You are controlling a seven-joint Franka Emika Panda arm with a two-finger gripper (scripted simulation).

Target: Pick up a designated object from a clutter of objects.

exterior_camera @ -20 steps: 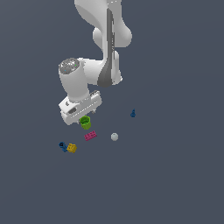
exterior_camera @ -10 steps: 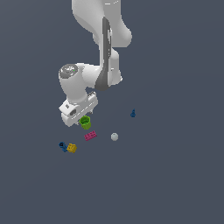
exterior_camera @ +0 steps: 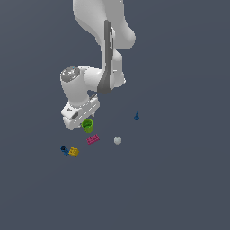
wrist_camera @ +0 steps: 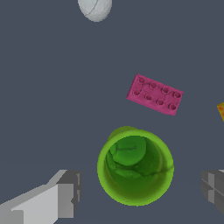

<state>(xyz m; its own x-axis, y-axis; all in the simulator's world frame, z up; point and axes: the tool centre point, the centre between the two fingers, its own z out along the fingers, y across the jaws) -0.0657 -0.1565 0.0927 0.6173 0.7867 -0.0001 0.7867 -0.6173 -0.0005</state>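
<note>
The designated object, a lime-green hollow cup, stands upright on the dark floor amid the clutter of objects. In the wrist view the cup sits between my two grey fingers, with a gap on each side. My gripper is open and hangs straight over it, fingers down around the cup without touching it. The white hand hides no part of the cup in the exterior view.
A pink studded brick lies just beside the cup. A pale grey ball lies further toward the exterior view's right. A yellow block and a dark blue piece sit together; another blue piece stands apart.
The wrist has sunk a little lower toward the green cup. The cup and the other items have not moved.
</note>
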